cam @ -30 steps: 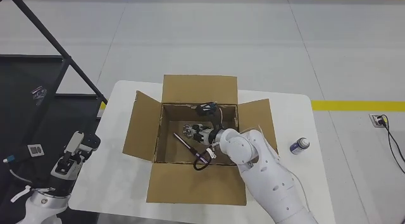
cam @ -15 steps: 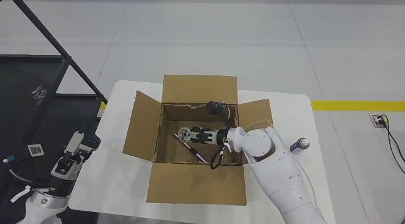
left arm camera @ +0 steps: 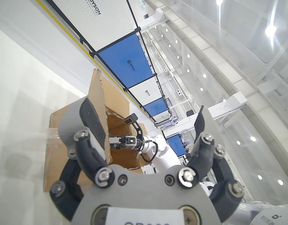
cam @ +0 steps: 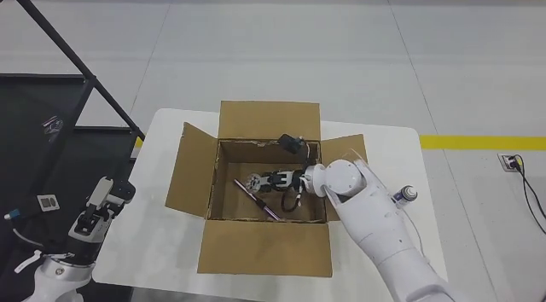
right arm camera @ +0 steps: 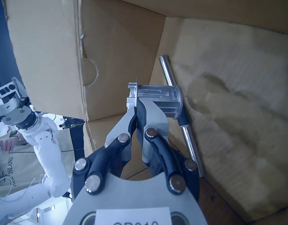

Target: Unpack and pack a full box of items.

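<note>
- Jaws of the right gripper (right arm camera: 137, 111) pinch the thin flange of a ribbed metal hub (right arm camera: 158, 98), low inside the box (cam: 269, 119) against a steel rod (right arm camera: 168, 71).
- Over the last second the wrist has turned moderately and is now tilted well away from straight down, so the hub is probably mid-transfer.
- Left gripper (left arm camera: 144, 115) hangs spread and empty beyond the box's left flap.

The arms (cam: 373, 214) are clad white. Grey fingers (right arm camera: 155, 115) and black, silver-screwed links (right arm camera: 104, 159) are mounted on the base plate (right arm camera: 134, 195) of the right gripper (right arm camera: 136, 108).
</note>
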